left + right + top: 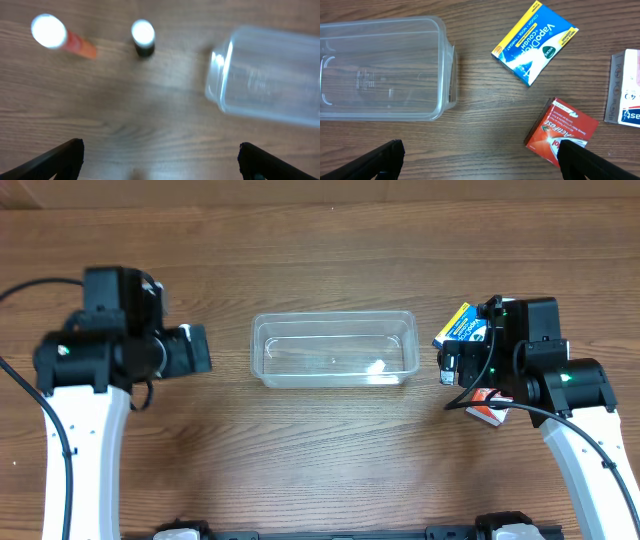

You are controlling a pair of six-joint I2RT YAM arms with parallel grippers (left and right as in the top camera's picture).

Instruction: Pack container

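Surface (pixel 330 450) carries 1 clear container (pixel 330 317), 3 boxes (blue-yellow box (pixel 535 42), red box (pixel 561 132), white box (pixel 625 95)), 2 bottles (orange bottle (pixel 75 44), dark bottle (pixel 143 44)); left jaws and right jaws spread, empty.

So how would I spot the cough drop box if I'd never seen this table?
Find the clear tub mid-table. Three small boxes lie beside its short end. Yours is the blue-and-yellow box, nearest the tub; its neighbours are a red box and a white box.

An orange tube (pixel 76 44) and a small dark bottle (pixel 144 44) sit apart from the container (pixel 270 75).
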